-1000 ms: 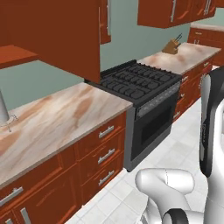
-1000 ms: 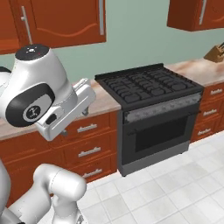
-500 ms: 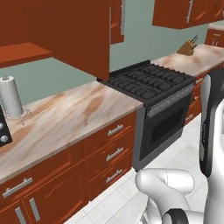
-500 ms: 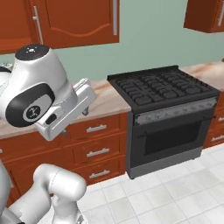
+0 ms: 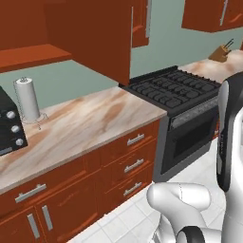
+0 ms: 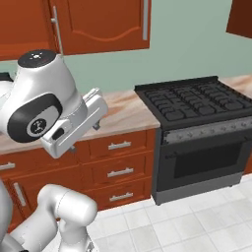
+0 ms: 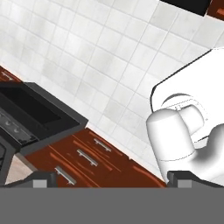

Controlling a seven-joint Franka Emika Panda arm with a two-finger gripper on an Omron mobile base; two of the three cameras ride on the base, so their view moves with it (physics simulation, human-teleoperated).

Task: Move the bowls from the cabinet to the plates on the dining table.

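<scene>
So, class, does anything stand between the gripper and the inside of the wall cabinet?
No: the cabinet above the counter is open. The open gripper points down toward the floor.

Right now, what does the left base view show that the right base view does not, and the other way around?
The left base view alone has a paper towel roll on its stand, a black appliance with knobs at the left edge, and a knife block far right on the counter. The right base view shows more of the closed wall cabinet doors with arched panels. Both share the black stove with its oven, the marble counter and the drawers under it.
</scene>
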